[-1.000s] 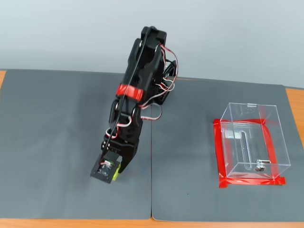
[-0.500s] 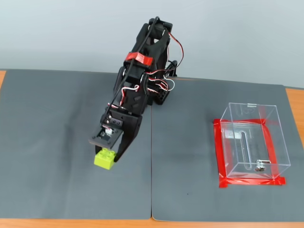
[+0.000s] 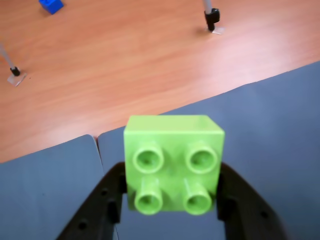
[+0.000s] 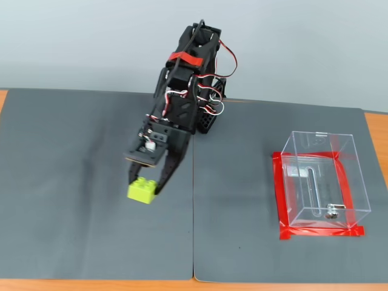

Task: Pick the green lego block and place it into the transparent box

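The green lego block is a lime-green brick with four studs. My gripper is shut on it, black fingers pressing both its sides. In the fixed view the block hangs high above the left grey mat, near the seam between the mats. The transparent box stands far to the right in the fixed view on a red tape frame, with a slot and a small metal fitting in its base. The box is out of the wrist view.
Two dark grey mats cover the wooden table. In the wrist view a blue brick lies at the top left, and two thin stand legs rest on the wood beyond the mats.
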You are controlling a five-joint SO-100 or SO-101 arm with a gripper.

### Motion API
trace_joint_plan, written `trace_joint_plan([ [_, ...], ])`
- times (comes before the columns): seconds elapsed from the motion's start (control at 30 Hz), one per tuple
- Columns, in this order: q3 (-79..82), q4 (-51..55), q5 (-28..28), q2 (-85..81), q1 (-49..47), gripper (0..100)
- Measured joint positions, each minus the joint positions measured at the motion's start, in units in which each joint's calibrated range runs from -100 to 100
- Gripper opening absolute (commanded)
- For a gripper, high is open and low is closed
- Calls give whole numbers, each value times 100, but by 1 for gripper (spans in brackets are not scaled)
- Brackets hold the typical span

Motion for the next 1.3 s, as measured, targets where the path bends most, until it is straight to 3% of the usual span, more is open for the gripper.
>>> trace_joint_plan([
  [0.2,-467,572,0,-8,-811,14],
  [0.8,-476,607,5,-8,-3979,14],
  [1.3,-763,607,5,408,-5645,13],
])
